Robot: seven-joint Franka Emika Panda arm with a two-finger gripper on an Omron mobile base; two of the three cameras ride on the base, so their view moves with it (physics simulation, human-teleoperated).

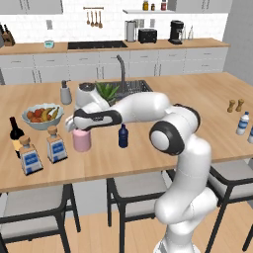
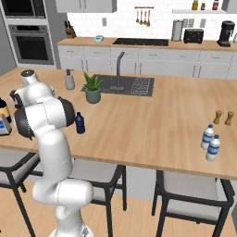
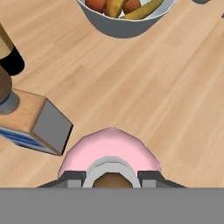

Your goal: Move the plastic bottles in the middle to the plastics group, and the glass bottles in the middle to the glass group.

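We find the jaws pinching the neck of the pale-pink glass bottle [image 1: 81, 140], gripped from above for carrying; just beside them stand the square blue-labelled bottles [image 1: 56, 147] on the bench [image 1: 197, 99].

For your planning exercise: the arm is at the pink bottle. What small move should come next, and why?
Probably keep hold and lower the pincer: it is shut on the pink bottle, which seems to hang a little above the counter right beside the square bottles and wine bottle.
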